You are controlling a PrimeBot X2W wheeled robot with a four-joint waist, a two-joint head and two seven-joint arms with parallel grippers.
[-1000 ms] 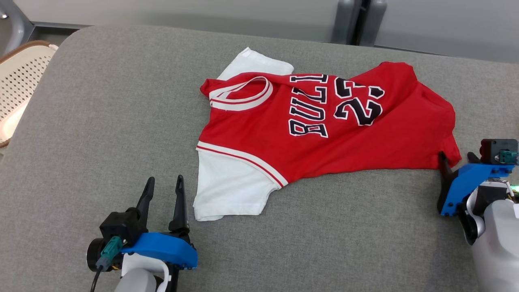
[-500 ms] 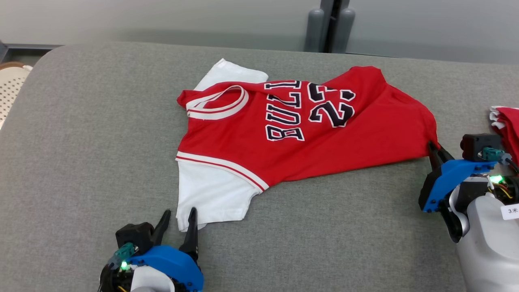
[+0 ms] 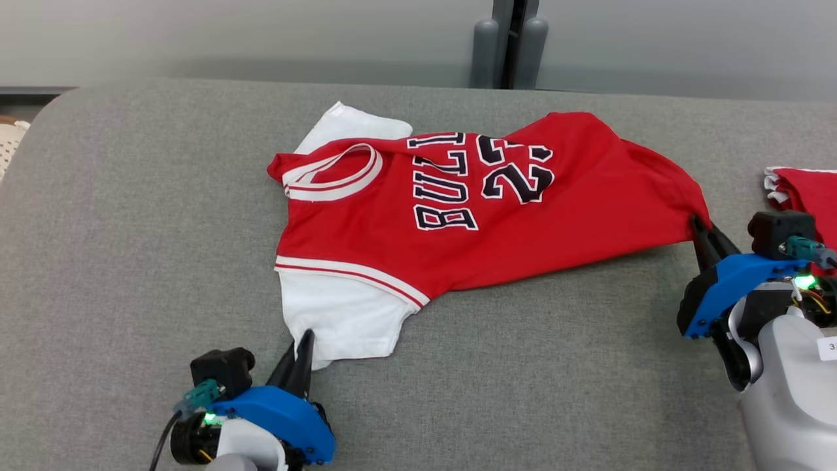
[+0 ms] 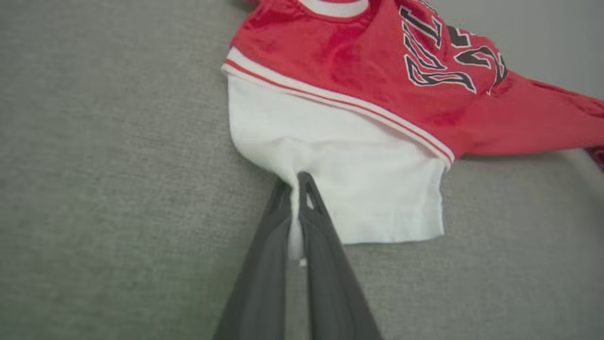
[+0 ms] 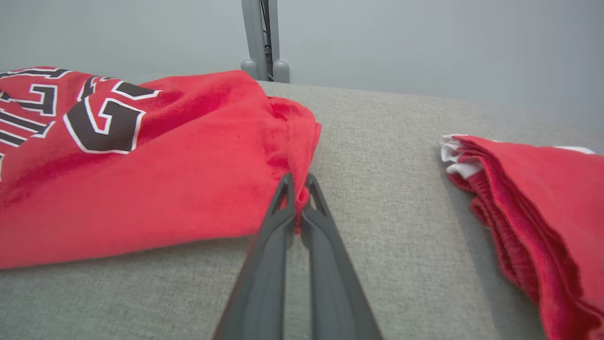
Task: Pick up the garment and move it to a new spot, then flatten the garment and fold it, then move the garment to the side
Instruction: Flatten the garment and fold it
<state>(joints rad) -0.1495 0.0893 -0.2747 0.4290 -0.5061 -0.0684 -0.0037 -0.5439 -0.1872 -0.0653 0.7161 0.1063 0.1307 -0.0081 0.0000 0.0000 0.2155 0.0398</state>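
Note:
The garment is a red jersey with black lettering and white sleeves, spread across the grey cushioned surface. My left gripper is shut on the near white sleeve, pinching its edge between the fingers. At the right, my right gripper is shut on the red hem corner, which is lifted slightly off the surface. The right wrist view shows the red cloth caught between the fingertips.
A stack of folded red garments lies at the right edge. A grey post stands behind the surface's far edge. A pale perforated basket peeks in at the far left.
Both grippers have closed on the garment: the right on the hem corner first, then the left on the white sleeve. The head camera has shifted, and the hem corner is raised.

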